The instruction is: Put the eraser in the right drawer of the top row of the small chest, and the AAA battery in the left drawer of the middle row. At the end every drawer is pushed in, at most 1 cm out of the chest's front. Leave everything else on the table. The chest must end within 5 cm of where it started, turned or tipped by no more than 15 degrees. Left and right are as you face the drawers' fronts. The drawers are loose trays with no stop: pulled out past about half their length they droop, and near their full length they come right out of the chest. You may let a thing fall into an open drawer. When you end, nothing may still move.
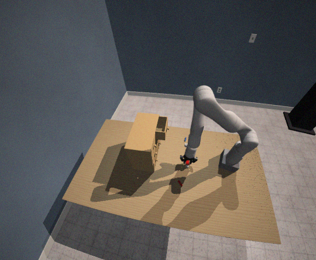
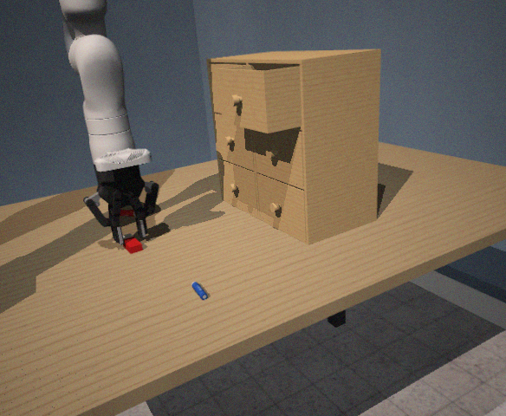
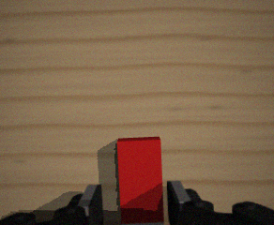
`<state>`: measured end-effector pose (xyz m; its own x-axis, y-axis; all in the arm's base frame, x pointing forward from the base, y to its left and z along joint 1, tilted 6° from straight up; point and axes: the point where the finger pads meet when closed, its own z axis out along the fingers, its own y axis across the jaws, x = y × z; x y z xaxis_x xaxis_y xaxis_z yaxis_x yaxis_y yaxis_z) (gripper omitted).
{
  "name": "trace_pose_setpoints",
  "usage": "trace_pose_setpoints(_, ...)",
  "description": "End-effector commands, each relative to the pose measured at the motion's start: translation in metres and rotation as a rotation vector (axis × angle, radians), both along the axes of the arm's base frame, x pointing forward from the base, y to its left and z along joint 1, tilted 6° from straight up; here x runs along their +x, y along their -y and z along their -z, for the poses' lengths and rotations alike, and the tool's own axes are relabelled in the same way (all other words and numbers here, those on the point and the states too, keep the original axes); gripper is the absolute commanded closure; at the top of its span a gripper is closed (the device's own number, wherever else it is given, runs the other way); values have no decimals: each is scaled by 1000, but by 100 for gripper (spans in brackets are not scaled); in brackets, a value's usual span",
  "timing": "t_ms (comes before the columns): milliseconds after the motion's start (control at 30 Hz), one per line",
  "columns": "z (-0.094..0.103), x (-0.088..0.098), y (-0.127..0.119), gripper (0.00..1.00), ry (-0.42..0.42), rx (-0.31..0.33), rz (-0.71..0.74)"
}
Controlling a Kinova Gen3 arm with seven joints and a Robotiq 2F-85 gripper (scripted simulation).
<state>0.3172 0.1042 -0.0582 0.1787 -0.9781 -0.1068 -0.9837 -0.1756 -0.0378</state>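
Observation:
The eraser (image 1: 187,162) (image 2: 132,245) (image 3: 140,173), a block with a red part, lies on the table. My gripper (image 1: 186,164) (image 2: 132,238) (image 3: 134,200) points down, partly open, its fingers either side of the eraser, with gaps showing in the wrist view. The eraser's rear end is hidden. A blue cylinder (image 1: 185,138) (image 2: 199,290), which looks like the AAA battery, lies on the table. The small chest (image 1: 143,128) (image 2: 340,134) stands upright. Its top right drawer (image 1: 160,135) (image 2: 283,98) is pulled out. The middle row's left drawer (image 2: 240,154) looks shut.
A small dark red object (image 1: 179,183) (image 2: 126,212) lies on the table (image 1: 208,223) (image 2: 253,277) beyond the gripper in the exterior view. The open drawer juts out over the lower drawers' knobs. The arm's base (image 1: 228,164) stands across from the chest's front.

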Motion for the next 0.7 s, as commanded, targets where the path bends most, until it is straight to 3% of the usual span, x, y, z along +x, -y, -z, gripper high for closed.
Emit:
trace_pose_setpoints(0, 7, -3, 0, 62, -10, -2, -1)
trace_pose_setpoints(667, 10, -3, 0, 62, -10, -2, -1)
